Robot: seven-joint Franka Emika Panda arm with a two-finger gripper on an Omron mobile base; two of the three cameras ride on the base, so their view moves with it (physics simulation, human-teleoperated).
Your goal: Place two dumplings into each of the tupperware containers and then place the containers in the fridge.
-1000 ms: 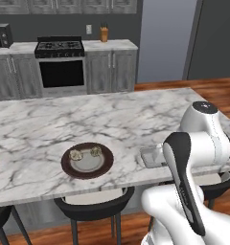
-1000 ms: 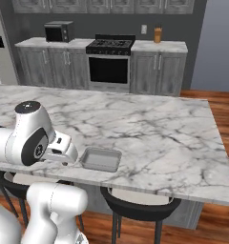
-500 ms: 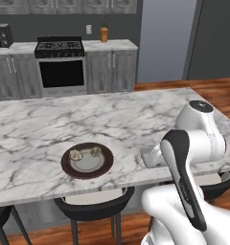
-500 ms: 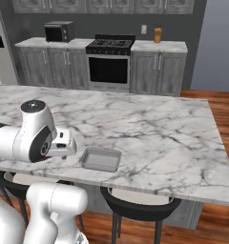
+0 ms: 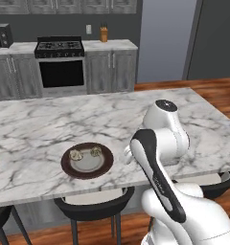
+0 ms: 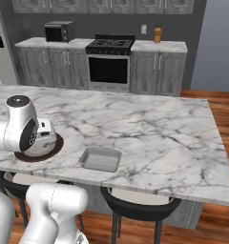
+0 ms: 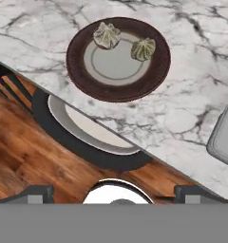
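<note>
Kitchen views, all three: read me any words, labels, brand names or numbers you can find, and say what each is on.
None readable: the microwave, oven range, dark-rimmed plate, dumplings and tupperware container bear no legible text.

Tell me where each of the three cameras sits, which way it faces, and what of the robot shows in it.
Left base view: behind the arm on its left, looking forward over the marble island at the brown-rimmed plate with two dumplings; arm at lower right.
Right base view: behind on the right, same island, tupperware container; arm at lower left.
Hand view: on the hand, looking down at plate and stool; claw tips at bottom.
Shared: island, plate, oven range.
</note>
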